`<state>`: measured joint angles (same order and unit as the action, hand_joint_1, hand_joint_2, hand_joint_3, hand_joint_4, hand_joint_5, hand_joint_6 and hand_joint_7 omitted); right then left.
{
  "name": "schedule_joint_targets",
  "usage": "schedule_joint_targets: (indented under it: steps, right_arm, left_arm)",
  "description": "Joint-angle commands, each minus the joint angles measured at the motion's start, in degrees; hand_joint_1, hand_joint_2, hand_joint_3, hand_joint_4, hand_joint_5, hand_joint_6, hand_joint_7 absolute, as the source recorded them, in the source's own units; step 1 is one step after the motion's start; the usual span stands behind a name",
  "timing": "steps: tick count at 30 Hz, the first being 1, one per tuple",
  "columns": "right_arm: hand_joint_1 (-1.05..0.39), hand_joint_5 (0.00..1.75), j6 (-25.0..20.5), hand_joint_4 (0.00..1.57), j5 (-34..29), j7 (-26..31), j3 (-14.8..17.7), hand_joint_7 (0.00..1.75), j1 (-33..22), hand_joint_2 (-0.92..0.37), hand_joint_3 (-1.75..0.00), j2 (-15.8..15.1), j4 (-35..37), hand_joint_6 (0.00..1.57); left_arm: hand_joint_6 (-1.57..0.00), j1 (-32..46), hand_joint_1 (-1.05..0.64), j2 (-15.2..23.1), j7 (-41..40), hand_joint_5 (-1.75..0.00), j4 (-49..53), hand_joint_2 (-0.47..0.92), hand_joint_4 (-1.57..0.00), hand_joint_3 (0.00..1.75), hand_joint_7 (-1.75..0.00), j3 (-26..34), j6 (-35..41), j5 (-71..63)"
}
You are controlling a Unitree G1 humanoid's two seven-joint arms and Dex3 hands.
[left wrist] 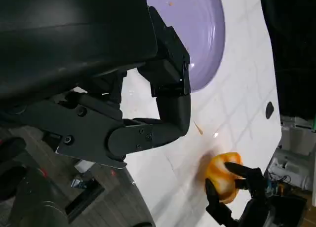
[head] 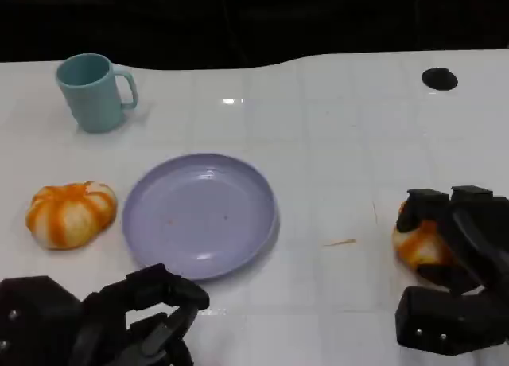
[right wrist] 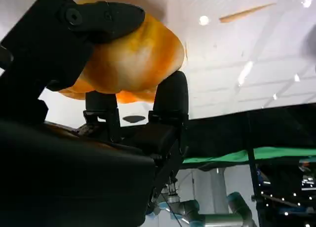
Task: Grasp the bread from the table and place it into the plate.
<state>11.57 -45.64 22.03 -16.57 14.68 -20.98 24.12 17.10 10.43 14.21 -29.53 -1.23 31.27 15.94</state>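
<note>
An orange and white bread [head: 419, 244] lies at the table's right, and my right hand [head: 455, 262] grips it, fingers wrapped over its top and side. In the right wrist view the bread [right wrist: 129, 59] sits between the black fingers [right wrist: 170, 101]. The left wrist view shows that bread [left wrist: 223, 174] far off with the right hand [left wrist: 236, 197] around it. A second orange and white bread [head: 71, 213] lies at the left of the lavender plate [head: 199, 214]. My left hand [head: 127, 318] hovers near the front edge below the plate with fingers curled and nothing in them.
A teal mug [head: 94, 91] stands at the back left. A small black round object [head: 439, 79] lies at the back right. A thin orange sliver [head: 340, 242] rests on the white table [head: 334, 143] between plate and right bread.
</note>
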Motion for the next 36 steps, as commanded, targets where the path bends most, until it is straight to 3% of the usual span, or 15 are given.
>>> schedule_joint_targets:
  steps: [1,4,11,16,20,27,36]
  right_arm:
    - [-0.03,1.75,1.0,0.94,1.4,2.1,0.4,1.33,0.8,-0.33,-1.15,0.2,0.1,0.94]
    - [-0.03,1.75,1.7,0.95,1.3,2.5,0.0,1.29,0.9,-0.32,-1.20,0.3,-1.0,0.95]
    - [-0.06,1.75,4.6,0.95,2.6,3.1,-0.2,1.61,2.6,-0.28,-1.26,2.0,-2.4,0.80]
    - [-0.10,1.75,4.8,0.96,3.8,1.2,-0.6,1.56,3.8,-0.25,-1.29,4.0,-3.8,0.82]
    - [-0.08,1.75,5.9,0.97,8.2,-2.9,-1.0,1.55,5.1,-0.26,-1.34,7.1,-4.1,0.84]
    - [-0.08,1.75,4.8,0.98,7.8,-4.4,-2.9,1.64,8.4,-0.23,-1.37,11.7,-3.2,0.82]
    - [-0.06,1.75,7.0,0.99,9.3,-5.4,-5.8,1.74,15.5,-0.24,-1.36,17.6,5.1,0.76]
  left_arm:
    - [-0.57,0.0,-0.35,0.5,-0.4,-1.75,-0.2,0.92,-0.62,0.52,-1.33,0.2,0.0,-0.3]
    - [-0.56,0.2,-0.34,0.7,-0.1,-1.75,-0.1,0.92,-0.63,0.53,-1.34,-0.1,-1.0,-0.8]
    - [-0.55,0.2,-0.35,0.4,-0.4,-1.75,-0.4,0.92,-0.60,0.53,-1.34,-0.2,-0.4,-1.0]
    - [-0.56,0.1,-0.35,0.2,-0.4,-1.75,-0.1,0.92,-0.61,0.52,-1.35,-0.2,-0.2,-1.0]
    - [-0.56,0.2,-0.34,-0.1,-0.1,-1.75,0.1,0.92,-0.63,0.53,-1.34,-0.3,-0.1,-0.4]
    - [-0.56,0.6,-0.34,0.4,0.1,-1.75,-0.1,0.92,-0.63,0.53,-1.34,-0.2,-0.7,-1.0]
    - [-0.58,0.8,-0.34,1.1,0.8,-1.75,0.8,0.92,-0.64,0.53,-1.34,-0.1,-2.8,-1.6]
